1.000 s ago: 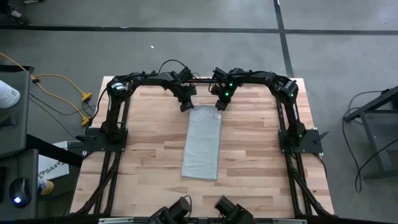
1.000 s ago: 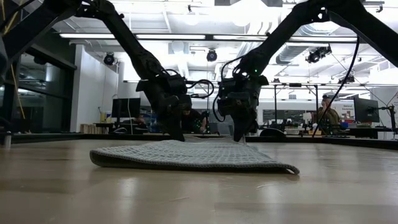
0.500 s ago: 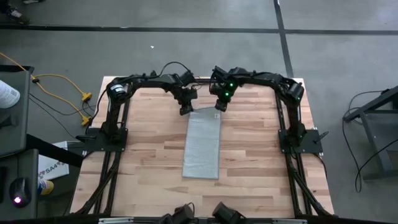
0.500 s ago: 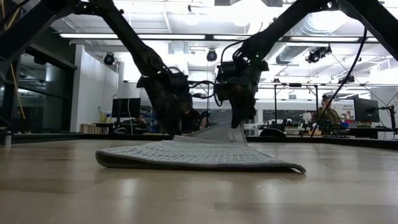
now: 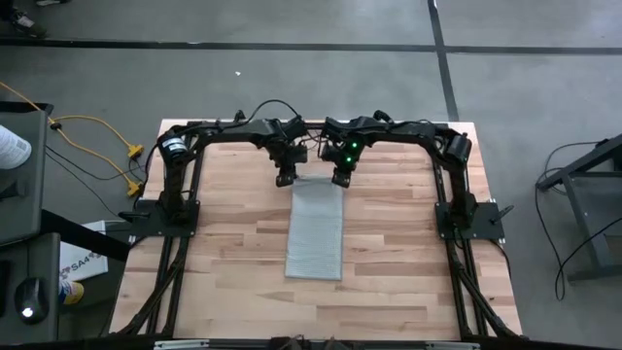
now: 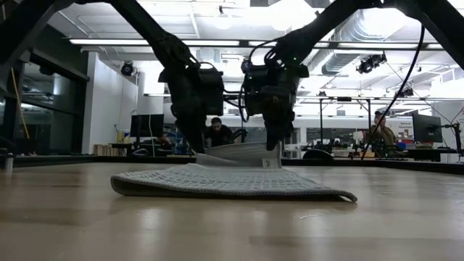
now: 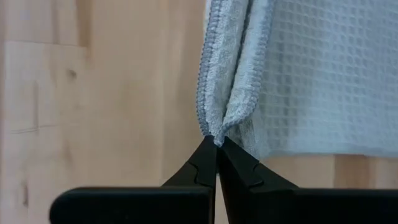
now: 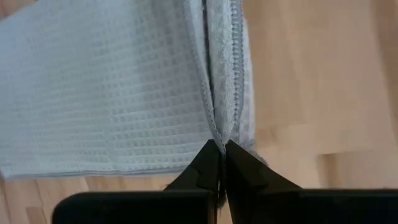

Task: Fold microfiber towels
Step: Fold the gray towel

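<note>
A light grey waffle-textured towel [image 5: 316,231] lies as a long folded strip on the wooden table [image 5: 224,282], its near end flat on the wood [image 6: 232,185]. My left gripper [image 5: 285,179] is shut on the towel's far left corner. My right gripper [image 5: 340,179] is shut on its far right corner. Both stand above the towel's far end, which is raised off the table [image 6: 235,153]. My left gripper pinches the towel's far left corner [image 7: 214,138] between its two fingertips, from above, pointing down; stitched edges of more than one layer meet there. The corner is lifted clear and the cloth hangs below. My right gripper pinches the far right corner [image 8: 217,140] between its fingertips, from above, on the hemmed edges of several layers. The corner is lifted clear; the cloth between the grippers sags a little [image 6: 232,154].
Bare wood lies to the left, right and near side of the towel. The arm bases and frame [image 5: 457,209] stand at the table's left and right edges. Beyond the table is a room with desks and a person [image 6: 216,132].
Both grippers have risen and come a little toward the table's near edge with the towel's far corners. The far end has lifted clear of the table, while the near end has stayed flat where it was.
</note>
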`<action>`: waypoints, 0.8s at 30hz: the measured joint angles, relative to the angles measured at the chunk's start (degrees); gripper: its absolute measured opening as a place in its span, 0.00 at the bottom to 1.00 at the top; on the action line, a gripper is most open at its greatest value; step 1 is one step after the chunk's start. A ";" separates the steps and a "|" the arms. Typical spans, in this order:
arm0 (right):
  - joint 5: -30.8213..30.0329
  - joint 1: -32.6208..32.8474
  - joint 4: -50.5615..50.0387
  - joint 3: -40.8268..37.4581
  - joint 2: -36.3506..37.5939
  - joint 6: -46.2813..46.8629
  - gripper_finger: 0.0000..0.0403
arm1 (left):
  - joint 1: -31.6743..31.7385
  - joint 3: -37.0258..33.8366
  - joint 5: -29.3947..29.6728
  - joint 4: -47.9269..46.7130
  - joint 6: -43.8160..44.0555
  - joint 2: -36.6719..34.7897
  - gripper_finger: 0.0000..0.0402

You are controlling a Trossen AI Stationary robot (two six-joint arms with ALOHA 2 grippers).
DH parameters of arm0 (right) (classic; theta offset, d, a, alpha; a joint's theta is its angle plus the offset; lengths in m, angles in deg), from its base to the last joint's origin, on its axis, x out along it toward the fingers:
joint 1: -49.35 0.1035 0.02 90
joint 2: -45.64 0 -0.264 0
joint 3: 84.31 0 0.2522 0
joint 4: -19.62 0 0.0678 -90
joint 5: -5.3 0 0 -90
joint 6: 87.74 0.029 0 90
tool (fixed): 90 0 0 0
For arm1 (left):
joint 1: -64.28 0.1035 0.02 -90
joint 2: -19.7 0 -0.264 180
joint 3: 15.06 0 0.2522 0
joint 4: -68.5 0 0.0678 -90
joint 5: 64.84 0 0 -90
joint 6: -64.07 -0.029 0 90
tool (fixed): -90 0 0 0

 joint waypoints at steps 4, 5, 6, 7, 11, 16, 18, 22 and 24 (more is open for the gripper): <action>-1.76 1.94 -0.54 0.00 0.13 1.29 0.01 | -1.74 0.00 1.45 -1.31 -0.14 -1.06 0.00; -2.50 2.37 -0.84 0.00 0.13 1.32 0.01 | -2.18 0.00 1.81 -1.78 -0.15 -1.26 0.00; -2.99 2.77 -1.13 0.00 0.13 1.35 0.01 | -2.54 0.00 2.18 -2.17 -0.13 -1.44 0.00; -3.27 3.18 -1.49 0.00 0.13 1.43 0.01 | -2.91 0.00 2.35 -2.69 -0.14 -1.58 0.00; -3.36 4.68 -2.09 0.02 0.13 1.71 0.01 | -3.63 0.00 2.39 -5.23 -0.28 -1.64 0.00; -3.42 5.79 -2.75 0.11 0.13 2.55 0.01 | -3.55 -1.60 2.28 -4.98 -0.79 -1.68 0.00; -3.59 5.95 -2.88 0.13 0.13 2.58 0.01 | -3.57 -2.68 2.01 -4.63 -0.79 -1.71 0.00; -3.51 6.16 -3.09 0.13 0.13 3.13 0.01 | -3.57 -4.84 0.99 -2.18 -0.80 -1.71 0.00; -2.72 6.24 -3.55 0.13 0.13 3.38 0.01 | -3.57 -5.61 -0.40 -1.13 -0.71 -1.71 0.00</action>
